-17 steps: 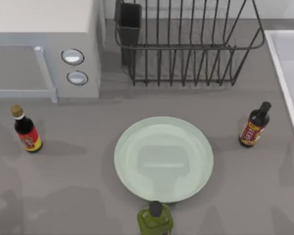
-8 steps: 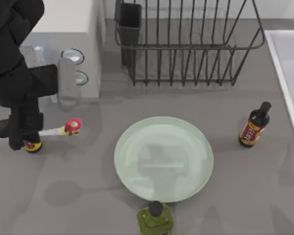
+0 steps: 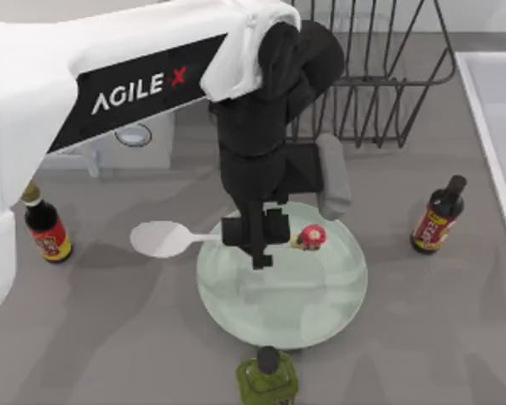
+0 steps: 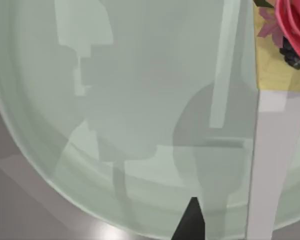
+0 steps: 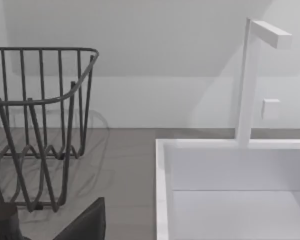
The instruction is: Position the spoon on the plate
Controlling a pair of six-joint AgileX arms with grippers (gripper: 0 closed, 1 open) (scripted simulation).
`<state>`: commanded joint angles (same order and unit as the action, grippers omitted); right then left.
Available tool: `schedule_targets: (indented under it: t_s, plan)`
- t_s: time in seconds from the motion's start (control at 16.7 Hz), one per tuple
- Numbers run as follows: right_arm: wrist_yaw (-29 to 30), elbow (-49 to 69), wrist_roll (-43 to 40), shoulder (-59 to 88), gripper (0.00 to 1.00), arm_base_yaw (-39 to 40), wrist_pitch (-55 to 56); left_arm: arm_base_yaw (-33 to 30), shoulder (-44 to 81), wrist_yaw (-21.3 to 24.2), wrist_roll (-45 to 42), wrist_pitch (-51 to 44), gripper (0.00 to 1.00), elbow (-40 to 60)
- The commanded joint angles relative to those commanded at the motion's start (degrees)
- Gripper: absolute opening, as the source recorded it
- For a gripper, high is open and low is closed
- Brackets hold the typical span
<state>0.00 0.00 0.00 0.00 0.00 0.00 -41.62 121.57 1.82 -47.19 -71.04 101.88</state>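
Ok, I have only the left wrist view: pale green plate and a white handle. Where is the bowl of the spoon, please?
Observer: In the top view the bowl of the spoon hangs past the left rim of the plate, over the table; the knob end is over the plate.
Operator: Is the left gripper holding it?
Observer: Yes, the left gripper is shut on the handle, above the plate's left part.
Operator: Anything close to the plate?
Observer: A green bottle stands at the plate's lower rim in the top view.
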Motion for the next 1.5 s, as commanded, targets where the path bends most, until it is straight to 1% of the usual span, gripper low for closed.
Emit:
schedule_targets:
  t_s: [0.12,0.24,0.78,1.5]
  plan:
    - [0.0,0.0,0.0,0.0,1.00,0.0,0.0,-2.5,3.8,-0.9,2.9,1.7,0.00,2.8]
    - [0.0,0.0,0.0,0.0,1.00,0.0,0.0,-3.5,5.2,-1.3,4.0,2.4,0.00,3.8]
    - [0.0,0.0,0.0,0.0,1.00,0.0,0.0,-3.2,4.8,-0.6,3.7,2.5,0.00,3.1]
    - [0.0,0.0,0.0,0.0,1.00,0.0,0.0,-2.5,5.4,6.1,2.1,4.0,0.00,-0.7]
